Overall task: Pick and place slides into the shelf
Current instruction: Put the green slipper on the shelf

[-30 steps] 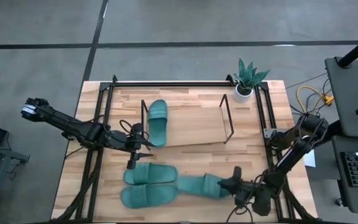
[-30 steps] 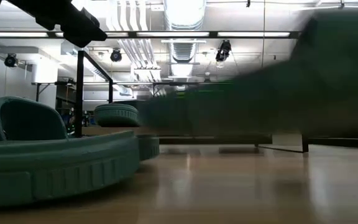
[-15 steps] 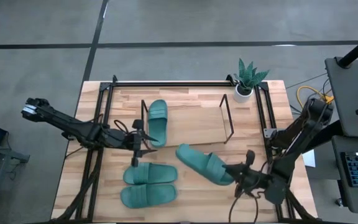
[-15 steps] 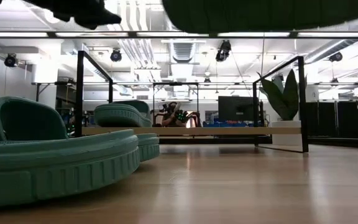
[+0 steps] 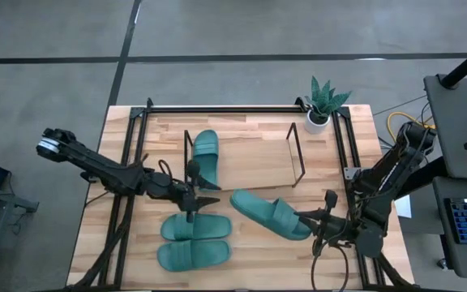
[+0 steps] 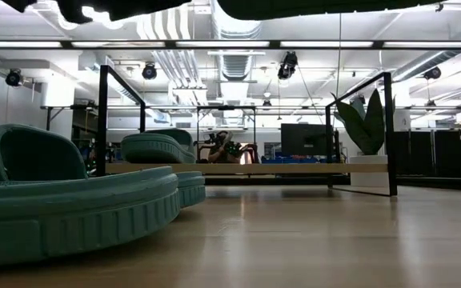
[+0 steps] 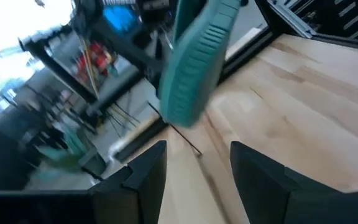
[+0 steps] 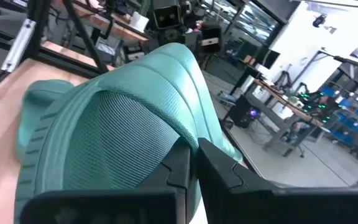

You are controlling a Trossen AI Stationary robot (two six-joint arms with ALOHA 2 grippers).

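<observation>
We hold one slide point(image 5: 270, 215) clenched in the right gripper point(image 5: 319, 221), lifted off the table near the shelf point(image 5: 298, 154); keep it level on approach (left gripper point(image 5: 194, 197) empty, released).

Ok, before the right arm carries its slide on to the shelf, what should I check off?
1. Right pincer shut on the lifted slide: ok.
2. Slide clear of the table: ok, the low view shows it overhead.
3. Free room on the shelf beside the slide already there: ok.
4. Left pincer open, empty, clear of the path: not ok, it hovers near the shelf's front.
5. Grip firmness on the strap: cannot tell.
</observation>
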